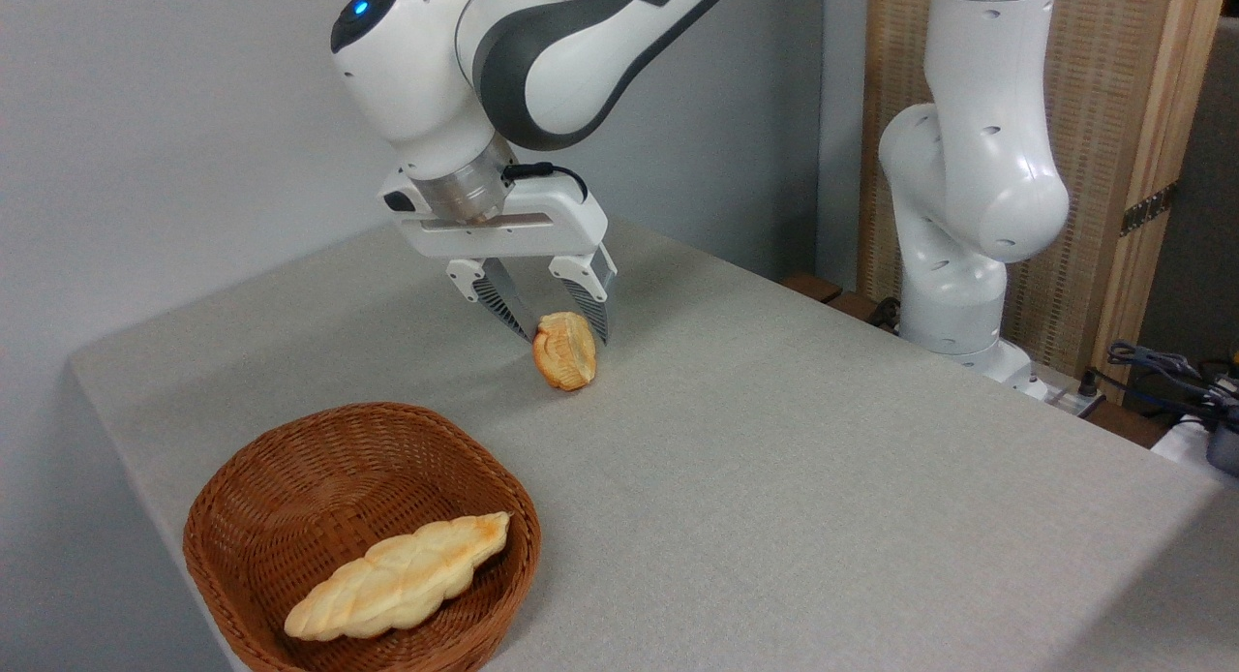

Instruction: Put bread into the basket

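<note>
Hand [569,335] open around small golden bread [566,351], standing upright on bench [774,478], apparently for carrying. Wicker basket [242,498] waiting at front left, braided loaf [397,580] inside.

A grey speckled surface [774,478] carries two things. A brown woven basket [290,498] sits at about seven o'clock near the front edge. A small golden bread [566,352] stands on end near the centre, toward eleven o'clock, well apart from the basket.
</note>
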You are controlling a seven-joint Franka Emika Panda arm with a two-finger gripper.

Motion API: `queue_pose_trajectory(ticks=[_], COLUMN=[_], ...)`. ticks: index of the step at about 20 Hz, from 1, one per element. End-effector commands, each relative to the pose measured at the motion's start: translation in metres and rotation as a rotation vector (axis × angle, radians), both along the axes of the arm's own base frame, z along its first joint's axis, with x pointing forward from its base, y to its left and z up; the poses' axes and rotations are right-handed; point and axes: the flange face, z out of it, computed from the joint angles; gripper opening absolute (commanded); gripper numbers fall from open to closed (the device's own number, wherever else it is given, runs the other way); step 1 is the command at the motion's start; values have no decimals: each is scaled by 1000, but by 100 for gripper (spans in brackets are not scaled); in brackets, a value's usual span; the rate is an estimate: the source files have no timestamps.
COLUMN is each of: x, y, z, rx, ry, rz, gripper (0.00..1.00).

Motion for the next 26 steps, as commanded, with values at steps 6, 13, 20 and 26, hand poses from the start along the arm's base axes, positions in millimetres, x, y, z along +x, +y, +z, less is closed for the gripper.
queue_pose_trajectory(ticks=[6, 13, 20, 26], x=[1, 6, 7, 7], y=[-11, -9, -9, -9], z=[-13, -14, -13, -13], rx=[3, 18, 16, 15], ry=[0, -29, -32, -32], rz=[-1, -16, -18, -21], gripper=[100, 35, 25, 25])
